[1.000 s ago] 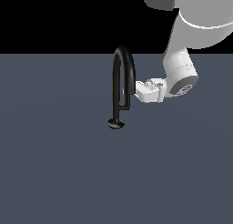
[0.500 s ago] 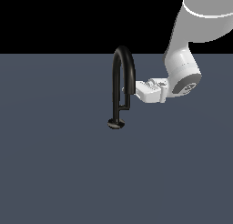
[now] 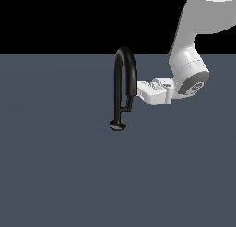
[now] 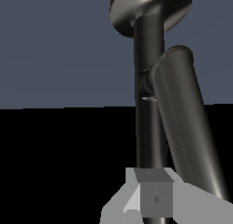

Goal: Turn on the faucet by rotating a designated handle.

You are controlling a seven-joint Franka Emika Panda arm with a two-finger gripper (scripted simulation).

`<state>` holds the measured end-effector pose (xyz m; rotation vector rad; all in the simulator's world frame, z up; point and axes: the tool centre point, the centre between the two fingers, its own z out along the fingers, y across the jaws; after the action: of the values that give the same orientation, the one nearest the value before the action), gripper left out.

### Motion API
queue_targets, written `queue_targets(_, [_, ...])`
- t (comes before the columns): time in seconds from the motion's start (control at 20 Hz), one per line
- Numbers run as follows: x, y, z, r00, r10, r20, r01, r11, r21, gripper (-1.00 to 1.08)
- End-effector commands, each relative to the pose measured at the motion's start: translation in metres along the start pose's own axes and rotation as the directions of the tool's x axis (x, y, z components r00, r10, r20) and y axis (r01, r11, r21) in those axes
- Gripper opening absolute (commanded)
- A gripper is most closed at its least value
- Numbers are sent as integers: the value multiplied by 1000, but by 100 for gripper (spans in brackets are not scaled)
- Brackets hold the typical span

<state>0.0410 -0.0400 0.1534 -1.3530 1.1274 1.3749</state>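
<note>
Exterior view shows a flat grey desk (image 3: 55, 175) with the white arm (image 3: 189, 64) reaching down from the exterior view's right, and the glossy black faucet (image 3: 125, 60) standing upright near the middle of the desk on its small round base. Its handle (image 3: 127, 104) (a short thin lever) slants off the lower stem toward the arm, and the claw (image 3: 139, 88) sits level with the spout's lower end, touching or just beside it. Wrist view places the handle (image 4: 184, 127) beside the stem above one grey fingertip (image 4: 154, 198); whether the claw is spread or pressed together cannot be told.
</note>
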Motion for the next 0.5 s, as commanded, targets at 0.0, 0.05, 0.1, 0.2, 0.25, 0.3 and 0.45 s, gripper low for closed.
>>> queue_targets(0.0, [-4, 8, 0, 1000, 2, 4, -2, 1000, -6, -100])
queue_targets(0.05, [-4, 11, 0, 1000, 2, 4, -2, 1000, -6, -100])
queue_targets(0.1, [-5, 13, 0, 1000, 2, 4, -2, 1000, -6, -100])
queue_targets(0.2, [-6, 16, 0, 1000, 2, 4, -2, 1000, -6, -100])
queue_targets(0.25, [-6, 11, 0, 1000, -3, 0, 3, 1000, -2, -100])
queue_targets(0.3, [-5, 14, 0, 1000, -3, 0, 3, 1000, -2, -100])
queue_targets(0.45, [-1, 23, 0, 1000, -2, 1, 2, 1000, -2, -100])
